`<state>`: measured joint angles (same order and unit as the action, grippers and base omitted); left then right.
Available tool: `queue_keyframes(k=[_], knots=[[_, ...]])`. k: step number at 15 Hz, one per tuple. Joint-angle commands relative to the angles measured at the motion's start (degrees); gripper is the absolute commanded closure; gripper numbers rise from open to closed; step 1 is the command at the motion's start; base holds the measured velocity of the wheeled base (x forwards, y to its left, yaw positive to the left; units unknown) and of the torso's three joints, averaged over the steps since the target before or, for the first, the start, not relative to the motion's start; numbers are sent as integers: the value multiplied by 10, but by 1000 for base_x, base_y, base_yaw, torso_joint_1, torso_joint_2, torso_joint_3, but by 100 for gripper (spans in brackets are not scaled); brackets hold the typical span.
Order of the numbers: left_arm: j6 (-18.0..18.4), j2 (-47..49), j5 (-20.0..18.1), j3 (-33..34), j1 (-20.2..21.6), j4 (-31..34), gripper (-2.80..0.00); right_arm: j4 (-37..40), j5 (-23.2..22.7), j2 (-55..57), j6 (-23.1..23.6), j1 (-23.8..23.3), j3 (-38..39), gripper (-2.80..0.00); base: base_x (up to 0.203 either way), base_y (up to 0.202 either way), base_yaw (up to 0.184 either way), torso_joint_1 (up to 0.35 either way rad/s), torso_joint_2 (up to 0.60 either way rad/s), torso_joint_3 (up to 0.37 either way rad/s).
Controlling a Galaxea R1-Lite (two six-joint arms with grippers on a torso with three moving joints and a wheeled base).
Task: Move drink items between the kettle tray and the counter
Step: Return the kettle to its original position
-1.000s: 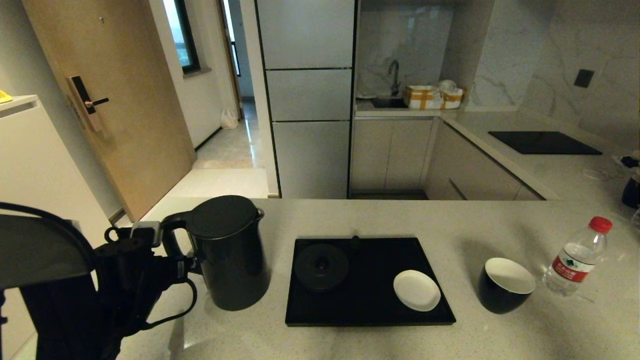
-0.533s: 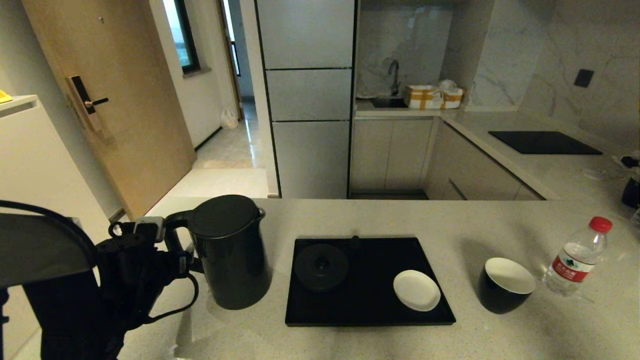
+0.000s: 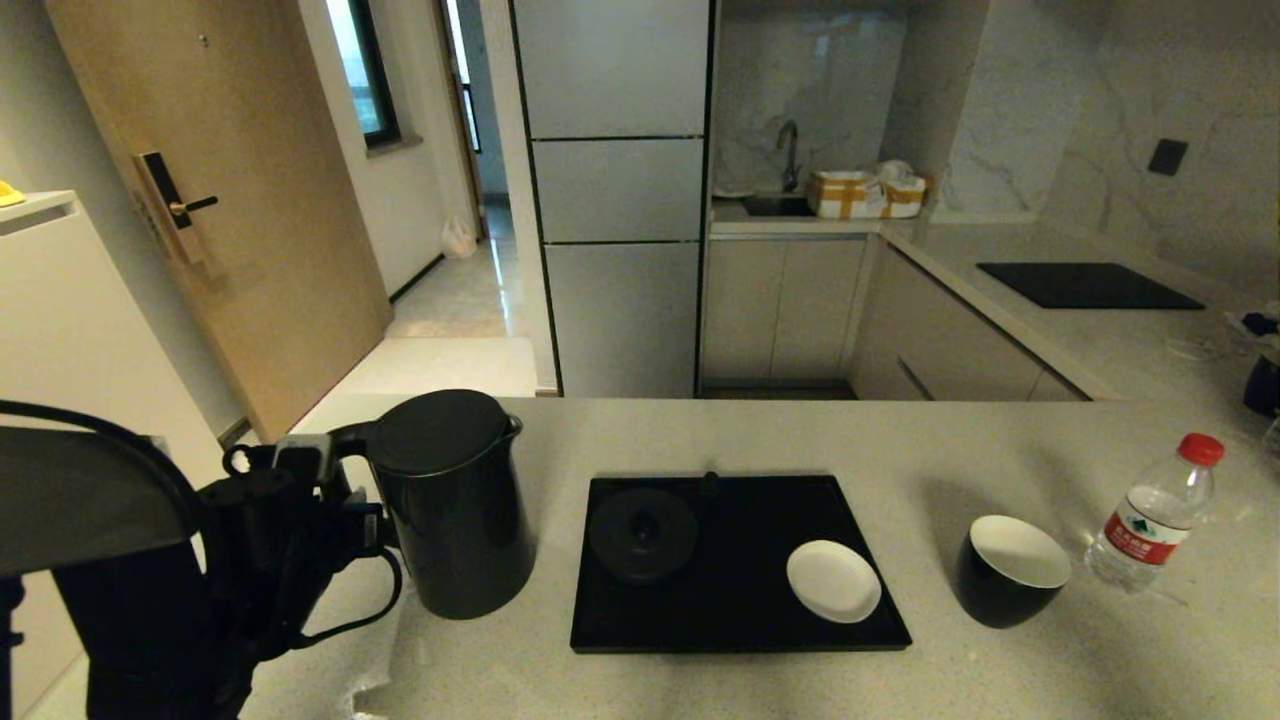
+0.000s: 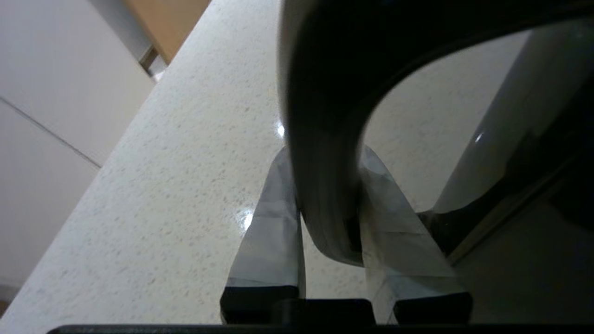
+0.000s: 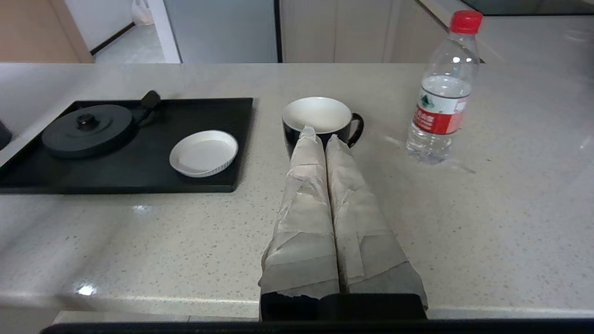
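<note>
The tall black kettle [image 3: 452, 505] is on the counter [image 3: 700, 430] left of the black kettle tray [image 3: 740, 610]. My left gripper [image 3: 360, 520] is shut on the kettle's handle [image 4: 325, 139], with one taped finger [image 4: 274, 218] on each side of it. The tray's round kettle base [image 3: 642, 535] is bare. The black cup [image 3: 1010, 570] with its white inside and the red-capped bottle [image 3: 1150, 515] stand on the counter right of the tray. My right gripper [image 5: 321, 134] is shut and empty, low over the counter just in front of the cup [image 5: 318, 116].
A small white saucer [image 3: 833, 580] lies on the tray's right half. The counter's left edge runs close beside the kettle. A black cooktop panel [image 3: 1085, 285] sits on the far right worktop. Bare counter lies between the tray and the cup.
The kettle has shifted slightly to the left and my left gripper has closed on its handle. The cup, bottle, saucer and tray have not moved.
</note>
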<state>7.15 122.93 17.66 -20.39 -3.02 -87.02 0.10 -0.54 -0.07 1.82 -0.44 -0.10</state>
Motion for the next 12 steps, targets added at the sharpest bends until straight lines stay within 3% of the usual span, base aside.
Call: queue_keyframes(k=[1,8,10,12], knots=[[0,-8,0,3,-1,-4,0,0,0,0,0,0,0,0,0,0,0,0,0,0],[-7,-51,-3,16,-16,2,0,0,0,0,0,0,0,0,0,0,0,0,0,0],[-20,-121,-2,1,-37,44,0,0,0,0,0,0,0,0,0,0,0,0,0,0],[-46,-185,-2,-41,-51,148,0,-1,0,0,0,0,0,0,0,0,0,0,0,0]])
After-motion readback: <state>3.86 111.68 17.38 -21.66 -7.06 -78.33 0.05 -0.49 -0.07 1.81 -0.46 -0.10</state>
